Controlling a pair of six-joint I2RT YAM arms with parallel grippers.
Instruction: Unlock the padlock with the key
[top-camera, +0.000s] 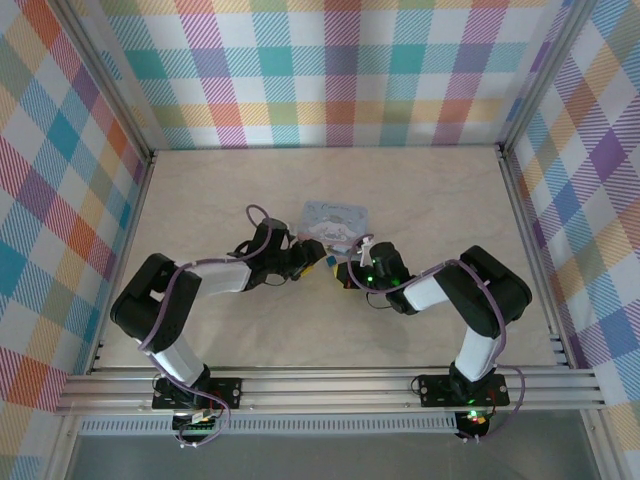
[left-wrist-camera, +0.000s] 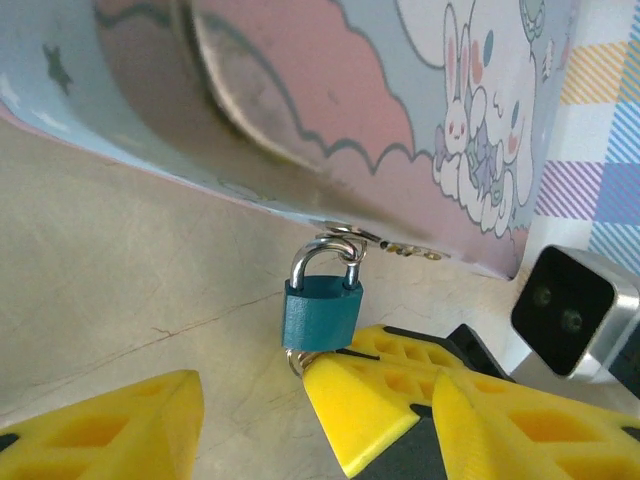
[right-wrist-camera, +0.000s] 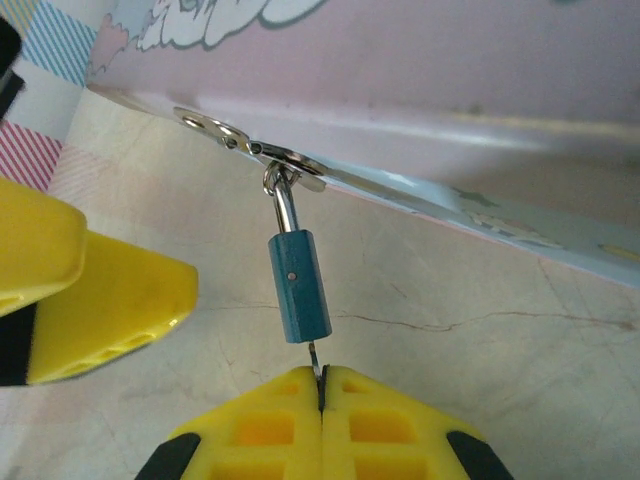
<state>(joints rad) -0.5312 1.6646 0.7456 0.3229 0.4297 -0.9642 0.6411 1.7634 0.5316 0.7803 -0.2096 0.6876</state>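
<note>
Key seated, R gripper clamped on it.
Padlock hangs off tin hasp just above R tips, shackle shut; key in keyway, ready to twist. L gripper wide beside lock, prob. to steady it.

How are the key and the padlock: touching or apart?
Touching. The right wrist view shows the key, pinched by the right gripper, entering the padlock from below.
</note>
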